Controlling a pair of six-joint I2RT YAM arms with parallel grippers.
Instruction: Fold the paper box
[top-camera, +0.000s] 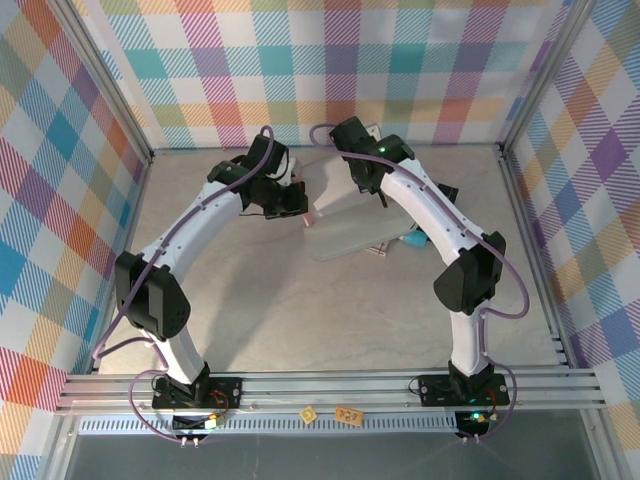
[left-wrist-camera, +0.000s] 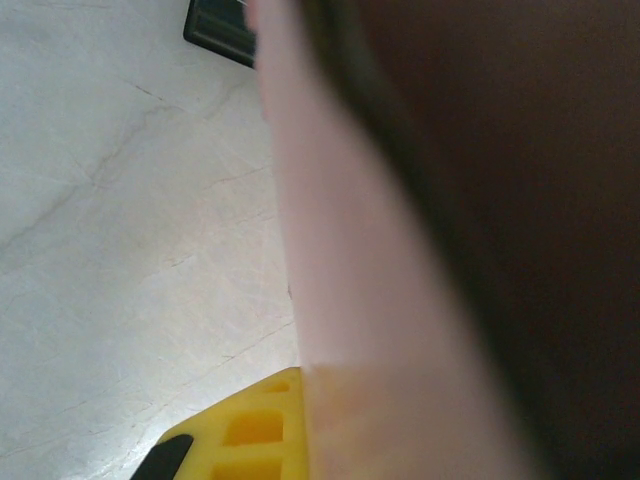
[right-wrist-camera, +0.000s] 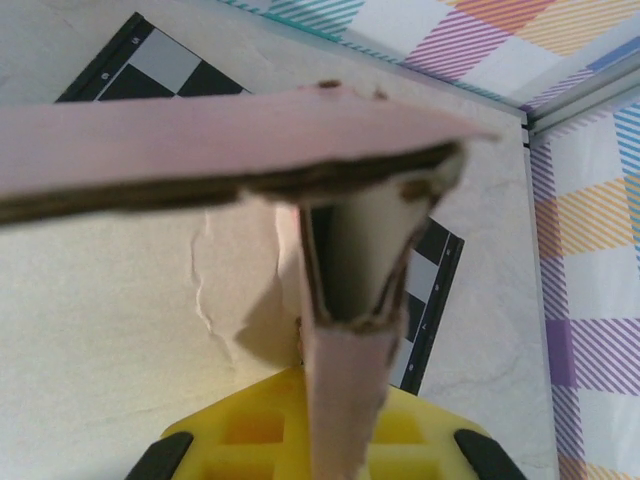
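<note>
Left wrist view: the paper box (left-wrist-camera: 340, 300) is one blurry pink strip. Right wrist view: it covers the checkered board's (right-wrist-camera: 165, 68) middle.

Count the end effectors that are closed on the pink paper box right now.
2. The left end effector pinches the paper box at its left edge. The right end effector clamps a pink panel from the opposite side, the cardboard standing edge-on between its fingers.
</note>
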